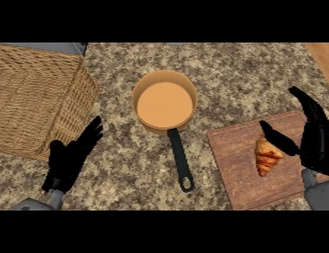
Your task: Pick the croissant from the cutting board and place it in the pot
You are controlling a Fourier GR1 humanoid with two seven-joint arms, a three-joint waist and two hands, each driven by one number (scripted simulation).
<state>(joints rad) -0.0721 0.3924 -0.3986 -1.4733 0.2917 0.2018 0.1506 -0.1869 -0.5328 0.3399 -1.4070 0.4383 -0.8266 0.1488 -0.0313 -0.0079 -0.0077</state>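
The right hand (317, 141) hangs spread — thumb over the croissant's upper end, fingers to its right — so it should lower and close across the middle.

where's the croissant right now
In the head view the croissant lies on the cutting board at the right, beside the open right robot hand, with the pot off to its left.

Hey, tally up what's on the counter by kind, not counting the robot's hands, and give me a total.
Woven basket: 1
Pot: 1
Cutting board: 1
Croissant: 1
Total: 4
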